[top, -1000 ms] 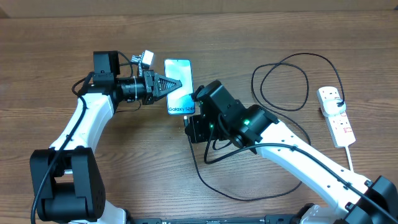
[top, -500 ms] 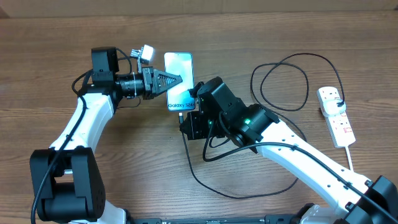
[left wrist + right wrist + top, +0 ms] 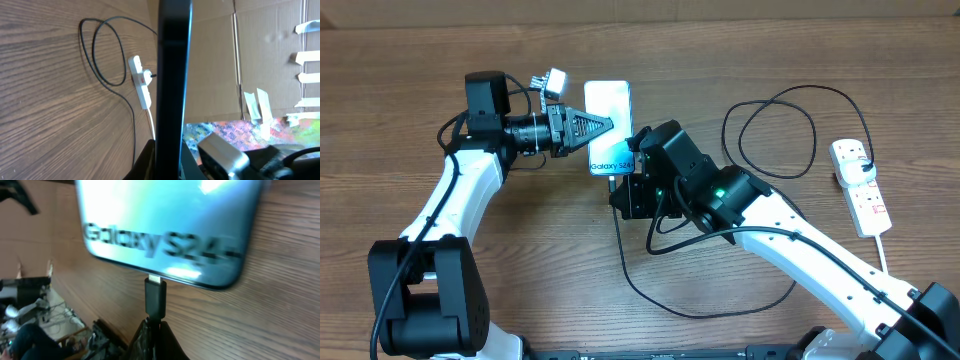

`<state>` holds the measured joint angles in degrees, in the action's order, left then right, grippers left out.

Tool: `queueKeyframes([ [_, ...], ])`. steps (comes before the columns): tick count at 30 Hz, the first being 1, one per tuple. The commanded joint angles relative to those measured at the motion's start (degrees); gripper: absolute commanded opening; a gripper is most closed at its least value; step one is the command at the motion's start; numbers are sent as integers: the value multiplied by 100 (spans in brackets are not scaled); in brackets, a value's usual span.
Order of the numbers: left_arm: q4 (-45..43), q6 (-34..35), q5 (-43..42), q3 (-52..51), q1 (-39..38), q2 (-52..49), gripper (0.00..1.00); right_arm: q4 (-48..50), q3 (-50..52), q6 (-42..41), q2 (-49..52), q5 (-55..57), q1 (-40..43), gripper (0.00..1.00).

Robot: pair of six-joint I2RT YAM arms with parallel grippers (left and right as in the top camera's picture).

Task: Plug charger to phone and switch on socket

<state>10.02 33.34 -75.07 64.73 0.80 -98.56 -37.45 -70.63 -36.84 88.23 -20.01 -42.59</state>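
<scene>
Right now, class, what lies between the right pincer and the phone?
The charger connector, gripped by the right pincer, its metal tip meeting the phone. The right wrist view shows this.

Glossy phone [image 3: 165, 225]; wooden table [image 3: 720, 40] (matt, grained).

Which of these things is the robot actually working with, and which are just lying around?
In the job: phone, in the left gripper; charger, its plug at the phone's port, in the right gripper; socket.
Just lying about: cardboard beyond the table; pale strips.
</scene>
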Motion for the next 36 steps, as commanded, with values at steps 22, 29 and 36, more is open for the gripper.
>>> queueKeyframes([
  [22,-861,767,-400,28,260,44,4,625,2697,-238,-3486,883,46,4],
  [29,-863,859,-345,28,15,44,4,1978,2704,-195,-2269,415,44,4],
  [36,-857,636,-74,28,-208,44,4,2050,2328,-63,-1644,20,44,4],
])
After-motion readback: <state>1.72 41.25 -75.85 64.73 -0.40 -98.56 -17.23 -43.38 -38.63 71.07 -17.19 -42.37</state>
